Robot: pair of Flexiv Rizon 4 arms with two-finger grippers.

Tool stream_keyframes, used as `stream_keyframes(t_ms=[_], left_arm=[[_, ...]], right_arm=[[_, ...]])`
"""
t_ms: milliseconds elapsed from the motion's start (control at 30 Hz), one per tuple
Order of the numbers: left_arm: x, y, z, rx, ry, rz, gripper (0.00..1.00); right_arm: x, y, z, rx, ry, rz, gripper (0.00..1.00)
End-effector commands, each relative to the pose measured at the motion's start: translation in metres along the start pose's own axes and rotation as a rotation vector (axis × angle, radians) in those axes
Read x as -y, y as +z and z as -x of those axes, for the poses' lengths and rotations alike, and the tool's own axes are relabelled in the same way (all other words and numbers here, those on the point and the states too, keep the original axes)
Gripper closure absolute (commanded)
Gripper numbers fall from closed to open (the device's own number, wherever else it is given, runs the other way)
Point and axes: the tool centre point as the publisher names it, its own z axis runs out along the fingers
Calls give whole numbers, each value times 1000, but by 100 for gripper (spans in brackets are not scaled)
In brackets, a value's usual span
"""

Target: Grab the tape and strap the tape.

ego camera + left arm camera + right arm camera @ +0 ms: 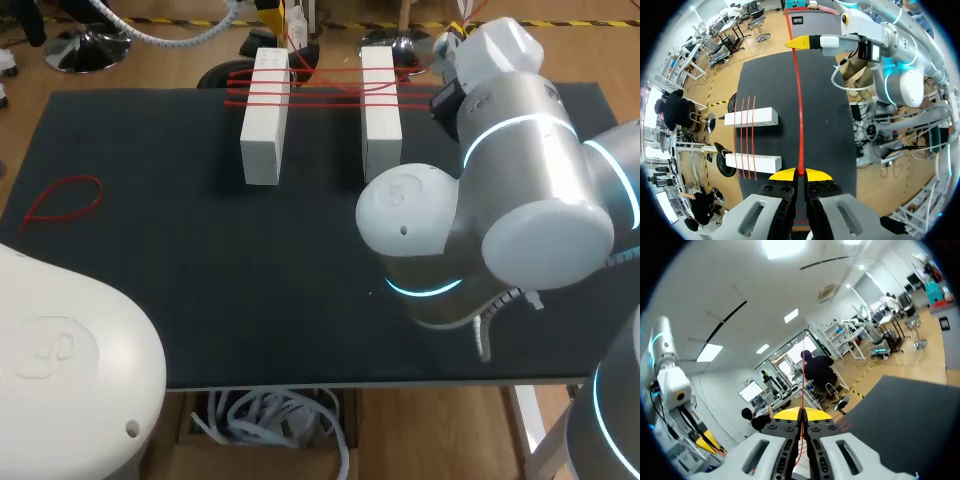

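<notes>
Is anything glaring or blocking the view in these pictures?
Head view: the right arm hides the mat's right side, the left arm its near corner. Right wrist view: ceiling lights glare above the right gripper. Left wrist view: no glare; the tape shows plainly ahead of the left gripper.

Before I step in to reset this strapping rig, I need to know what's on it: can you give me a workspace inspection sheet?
surface: black mat, flat.
job's things: left block and right block stand apart, red straps across both; another red tape stretched between the grippers; red loop loose on the mat.
clutter: nothing seen.
grippers: left gripper and right gripper each shut on the stretched tape.
cables: white cable hanging under the right arm.
surroundings: nothing seen reaching over the table.
</notes>
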Motion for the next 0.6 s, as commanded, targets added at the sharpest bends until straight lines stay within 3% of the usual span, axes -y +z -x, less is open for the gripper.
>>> stream_keyframes(t_ms=[33, 467, 600], left_arm=[[0, -1, 0, 0, -1, 3, 100], [0, -1, 0, 0, -1, 3, 100], [0, -1, 0, 0, -1, 3, 100]], right_arm=[[-7, 1, 1, -138, -699, -42, 100], [-7, 1, 1, -138, -699, -42, 100], [-11, 1, -2, -101, -838, -72, 100]])
